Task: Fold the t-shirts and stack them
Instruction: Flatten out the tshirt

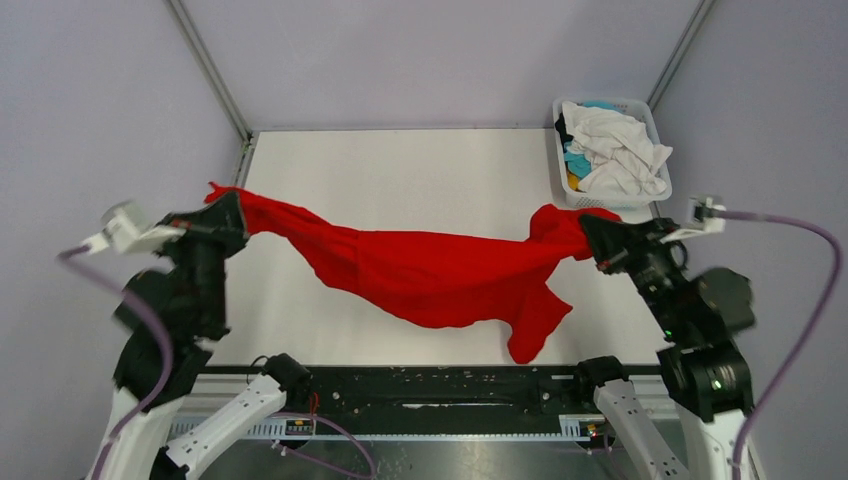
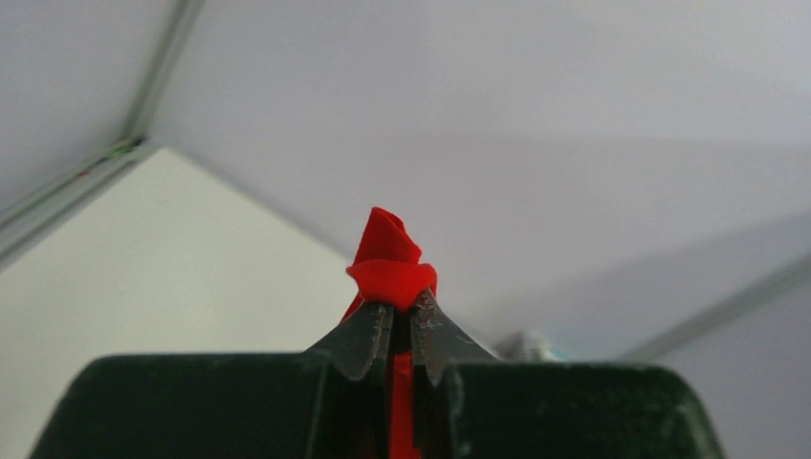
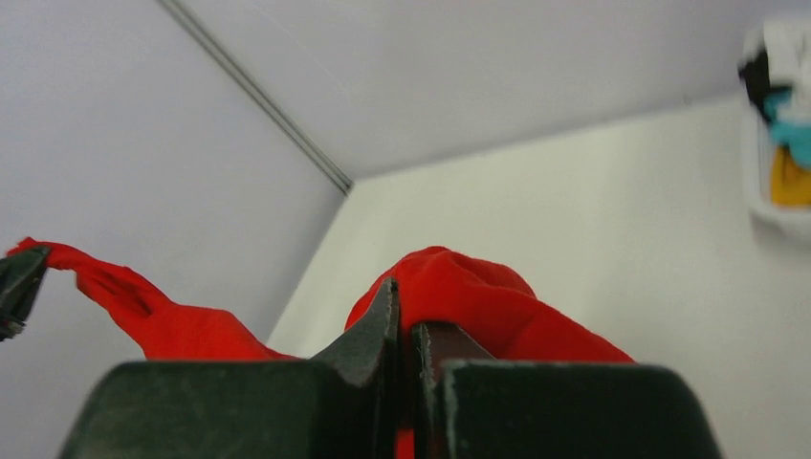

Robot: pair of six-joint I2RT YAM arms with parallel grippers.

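Note:
The bright red t-shirt [image 1: 430,270] hangs stretched between my two grippers above the white table [image 1: 400,165], sagging in the middle, with one part drooping at the lower right. My left gripper [image 1: 232,212] is shut on its left end; a red bunch [image 2: 389,263] pokes out past the closed jaws. My right gripper [image 1: 592,232] is shut on its right end; the red cloth [image 3: 478,296] bulges over the closed jaws. Other t-shirts, white [image 1: 615,150], turquoise and black, lie crumpled in the basket.
The white lattice-sided basket [image 1: 610,197] stands at the table's far right corner, also visible in the right wrist view [image 3: 775,210]. Grey walls with metal frame posts enclose the table. A black rail runs along the near edge [image 1: 430,385].

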